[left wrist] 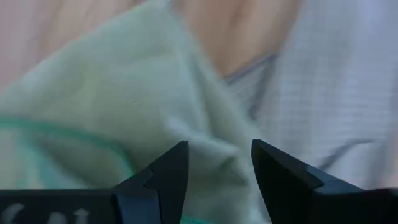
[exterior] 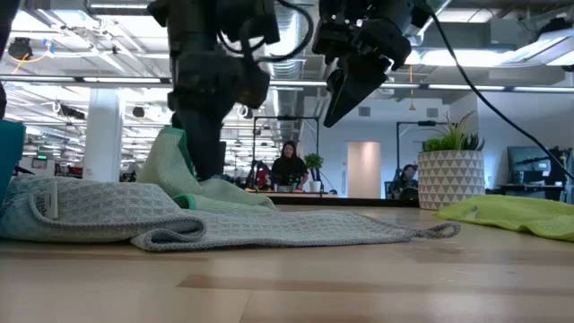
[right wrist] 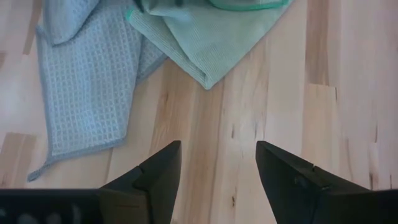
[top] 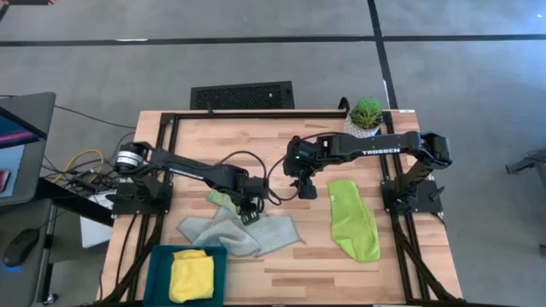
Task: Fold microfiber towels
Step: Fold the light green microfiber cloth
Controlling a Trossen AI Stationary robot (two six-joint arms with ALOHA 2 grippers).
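A: Where's our left gripper (top: 250,209)?
B: Low on the crumpled sage-green microfiber cloth (top: 223,201), fingers spread, prob. lining up a pinch.
A: Right gripper (top: 306,189)?
B: Spread, empty, hovering just beside that cloth; we wait.

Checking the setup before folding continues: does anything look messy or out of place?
Yes: the grey-green towel and sage green towel lie crumpled and overlapping under the left end effector. The lime green towel lies apart.

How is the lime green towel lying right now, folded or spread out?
Folded, it seems: the lime green towel lies as a long narrow strip, apart from both tools.
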